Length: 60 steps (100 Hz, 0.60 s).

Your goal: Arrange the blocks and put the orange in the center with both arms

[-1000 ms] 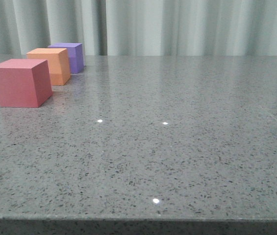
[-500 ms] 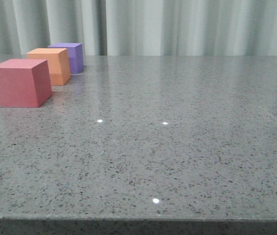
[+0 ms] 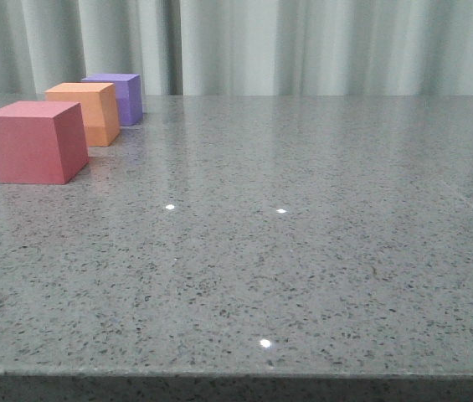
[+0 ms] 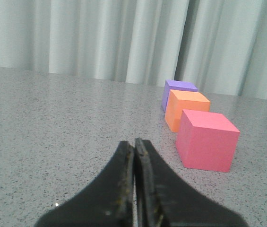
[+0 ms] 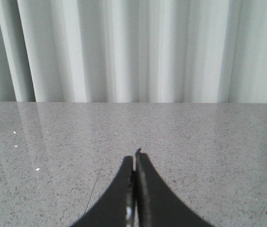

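- Orange cube (image 3: 84,112): far left of table (image 3: 303,251), middle of a row running near to far, between red cube (image 3: 33,141) in front and purple cube (image 3: 120,98) behind.
- Already central in that row; gaps look narrow.
- Left gripper (image 4: 134,144): pinched closed, empty, well short of the row, cubes ahead and to its right; clearly the nearer arm.
- Right gripper (image 5: 135,153): closed, empty, well apart.

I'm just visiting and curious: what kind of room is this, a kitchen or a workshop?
Probably a robot test bench, not a kitchen. A bare grey speckled table holds only three plain cubes, pinkish-red cube, orange cube and purple cube, with a pale curtain hung behind as backdrop.
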Available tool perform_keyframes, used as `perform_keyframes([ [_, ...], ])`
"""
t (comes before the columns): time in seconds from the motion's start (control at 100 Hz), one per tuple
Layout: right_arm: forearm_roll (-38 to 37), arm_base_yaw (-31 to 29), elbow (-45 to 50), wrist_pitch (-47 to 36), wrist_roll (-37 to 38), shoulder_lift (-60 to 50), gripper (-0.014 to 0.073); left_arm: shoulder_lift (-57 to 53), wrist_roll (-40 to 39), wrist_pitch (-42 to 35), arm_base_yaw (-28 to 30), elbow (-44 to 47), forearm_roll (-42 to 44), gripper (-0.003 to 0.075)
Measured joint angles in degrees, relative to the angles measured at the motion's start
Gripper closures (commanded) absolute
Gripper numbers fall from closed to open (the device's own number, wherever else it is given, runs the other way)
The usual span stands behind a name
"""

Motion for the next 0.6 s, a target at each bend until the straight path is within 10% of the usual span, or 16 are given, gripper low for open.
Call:
perform_keyframes([
  [0.6,2.0,0.0,12.9,-2.7,0.0,-13.6,0.0662,0.0,0.0,0.1,0.0,0.0,0.0,0.0741],
])
